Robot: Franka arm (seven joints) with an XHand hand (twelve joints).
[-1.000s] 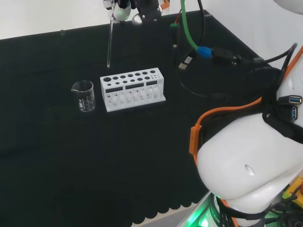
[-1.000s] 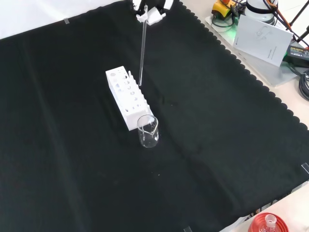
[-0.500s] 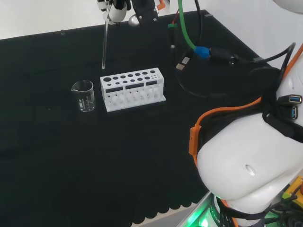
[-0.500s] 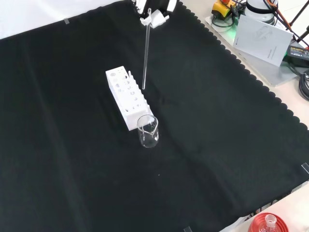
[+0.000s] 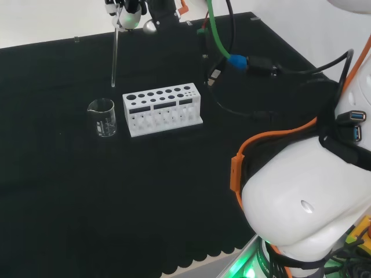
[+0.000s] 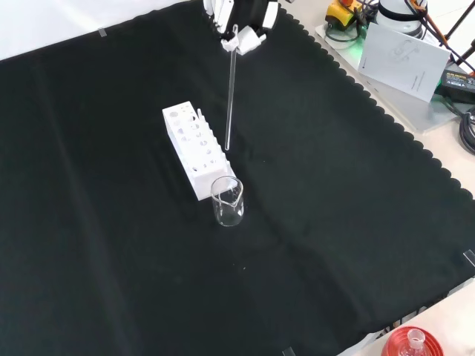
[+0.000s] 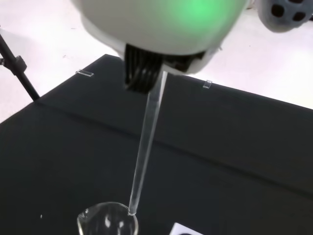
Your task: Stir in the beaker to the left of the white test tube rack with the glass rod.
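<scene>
You are looking at a bench draped in black cloth (image 6: 334, 222), and the white test tube rack (image 5: 162, 109) is standing near its middle. In the head view the clear beaker (image 5: 102, 117) is sitting just beside the rack's left end, upright on the cloth; in the front view it is standing in front of the rack's near end. The hand (image 6: 241, 22) is hanging at the top edge of the front view, above and beyond the rack, with its fingers pinching the top of the glass rod (image 6: 230, 89). The rod is hanging nearly upright from that grip. In the head view its lower tip is hovering in the air just above the beaker's rim, apart from the glass.
</scene>
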